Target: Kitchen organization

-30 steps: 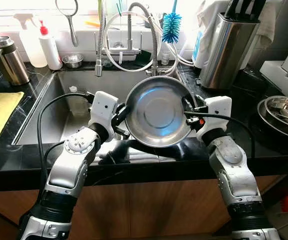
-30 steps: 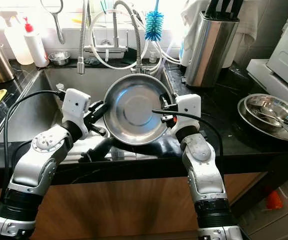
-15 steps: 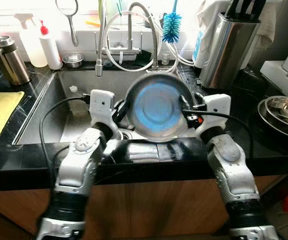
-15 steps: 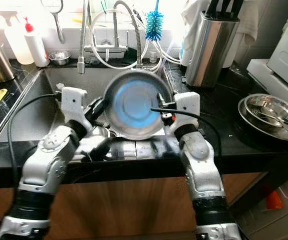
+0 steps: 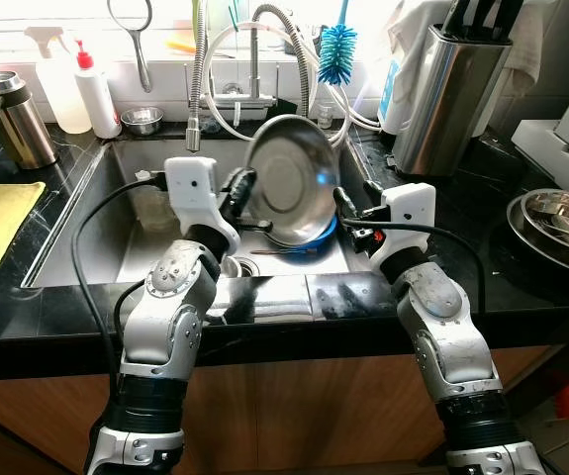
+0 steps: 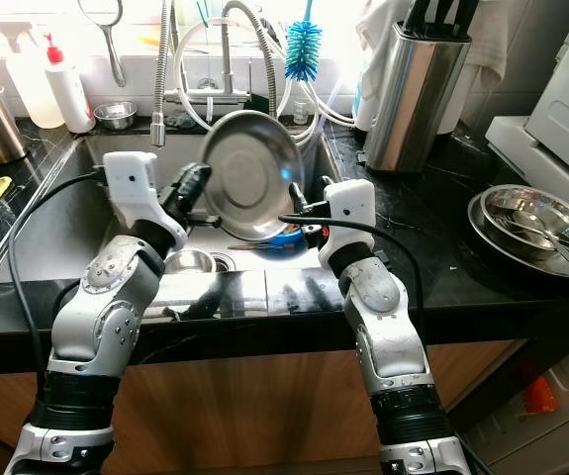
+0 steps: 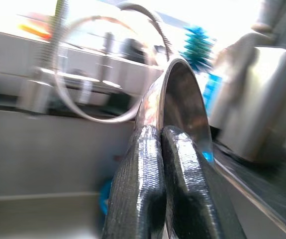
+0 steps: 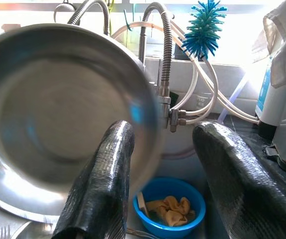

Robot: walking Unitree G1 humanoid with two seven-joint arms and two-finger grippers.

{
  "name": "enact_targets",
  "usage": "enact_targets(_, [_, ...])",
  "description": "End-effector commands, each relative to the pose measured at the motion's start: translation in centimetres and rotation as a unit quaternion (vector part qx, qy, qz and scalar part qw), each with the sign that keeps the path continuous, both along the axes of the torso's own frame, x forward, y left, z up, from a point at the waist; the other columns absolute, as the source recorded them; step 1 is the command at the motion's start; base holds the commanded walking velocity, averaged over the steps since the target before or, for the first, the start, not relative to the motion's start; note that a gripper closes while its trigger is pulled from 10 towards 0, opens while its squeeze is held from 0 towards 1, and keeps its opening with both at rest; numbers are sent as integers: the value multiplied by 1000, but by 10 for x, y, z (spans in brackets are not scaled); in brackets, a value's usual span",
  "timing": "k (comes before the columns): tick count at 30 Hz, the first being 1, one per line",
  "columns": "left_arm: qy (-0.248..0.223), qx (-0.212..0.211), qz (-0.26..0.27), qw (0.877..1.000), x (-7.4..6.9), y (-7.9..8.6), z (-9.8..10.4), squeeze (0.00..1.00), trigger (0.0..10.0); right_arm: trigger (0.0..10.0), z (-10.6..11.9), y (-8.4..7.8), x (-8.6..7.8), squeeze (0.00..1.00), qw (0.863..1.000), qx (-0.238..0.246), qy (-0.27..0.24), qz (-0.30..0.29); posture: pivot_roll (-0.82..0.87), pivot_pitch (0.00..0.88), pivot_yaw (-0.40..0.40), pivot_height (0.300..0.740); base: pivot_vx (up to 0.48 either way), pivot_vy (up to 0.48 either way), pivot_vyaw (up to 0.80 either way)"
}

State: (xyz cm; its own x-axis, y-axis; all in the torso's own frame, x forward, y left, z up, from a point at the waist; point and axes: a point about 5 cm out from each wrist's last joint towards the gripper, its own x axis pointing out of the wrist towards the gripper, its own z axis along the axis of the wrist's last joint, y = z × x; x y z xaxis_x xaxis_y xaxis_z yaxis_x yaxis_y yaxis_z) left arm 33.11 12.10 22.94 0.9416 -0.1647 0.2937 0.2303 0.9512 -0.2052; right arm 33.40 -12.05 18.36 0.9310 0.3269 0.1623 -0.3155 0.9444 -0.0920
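Left gripper [image 5: 241, 184] holds steel plate [image 5: 292, 177] upright, facing right.

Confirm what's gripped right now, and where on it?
Left gripper pinches the steel plate by its rim, tilted over the sink. Right gripper is open beside it, holding nothing.

You see the steel plate [image 5: 292, 178] covering most of the blue bowl [image 5: 316, 233] in the sink. In the left wrist view the faucet [image 7: 73, 74] is blurred, and the plate's near rim is hidden behind the left gripper [image 7: 161, 164].
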Motion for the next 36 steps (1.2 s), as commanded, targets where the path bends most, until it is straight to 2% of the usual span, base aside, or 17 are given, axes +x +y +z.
enact_targets(1, [-21, 7, 34, 999, 3, 7, 9, 0, 10000, 10000, 1, 1, 0, 0, 1000, 1, 0, 2, 8, 28, -30, 740, 0, 0, 0])
enact_targets(6, [-10, 73, 117, 990, 10, 32, -1, 0, 10000, 10000, 0, -3, -1, 0, 1000, -1, 1, -7, 6, 29, -30, 740, 0, 0, 0])
enact_targets(8, [0, 119, 155, 981, 13, 47, -8, 0, 10000, 10000, -1, -5, -3, 0, 1000, -1, 1, -12, 3, 29, -30, 740, 0, 0, 0])
enact_targets(9, [2, 127, 161, 979, 13, 49, -9, 0, 10000, 10000, -1, -6, -3, 0, 1000, -1, 1, -14, 3, 29, -30, 740, 0, 0, 0])
enact_targets(10, [14, 157, 176, 972, 15, 57, -16, 0, 10000, 10000, 0, -8, -4, 0, 1000, 1, -1, -21, 3, 29, -30, 740, 0, 0, 0])
enact_targets(12, [24, 187, 189, 964, 15, 63, -21, 0, 10000, 10000, -1, -12, -5, 0, 1000, 5, -1, -29, 1, 29, -30, 740, 0, 0, 0])
enact_targets(13, [24, 187, 189, 964, 15, 63, -21, 0, 10000, 10000, -1, -12, -5, 0, 1000, 5, -1, -29, 1, 29, -30, 740, 0, 0, 0])
enact_targets(14, [32, 213, 197, 957, 16, 67, -26, 0, 10000, 10000, -1, -14, -5, 0, 999, 7, 1, -33, 1, 29, -30, 740, 0, 0, 0])
enact_targets(17, [54, 235, 210, 947, 18, 71, -37, 0, 10000, 10000, -4, -16, -7, 0, 999, 7, 6, -37, -1, 26, -31, 740, 0, 0, 0])
enact_targets(30, [69, 239, 198, 948, 21, 66, -49, 0, 10000, 10000, -6, -16, -9, 0, 999, 6, 8, -41, -4, 21, -27, 740, 0, 0, 0])
enact_targets(32, [95, 221, 198, 950, 23, 68, -56, 0, 10000, 10000, -6, -18, -10, 0, 999, 7, 9, -46, -5, 19, -27, 740, 0, 0, 0])
enact_targets(36, [109, 194, 185, 957, 23, 67, -60, 0, 10000, 10000, -8, -22, -12, 0, 998, 9, 10, -60, -7, 13, -26, 740, 0, 0, 0])
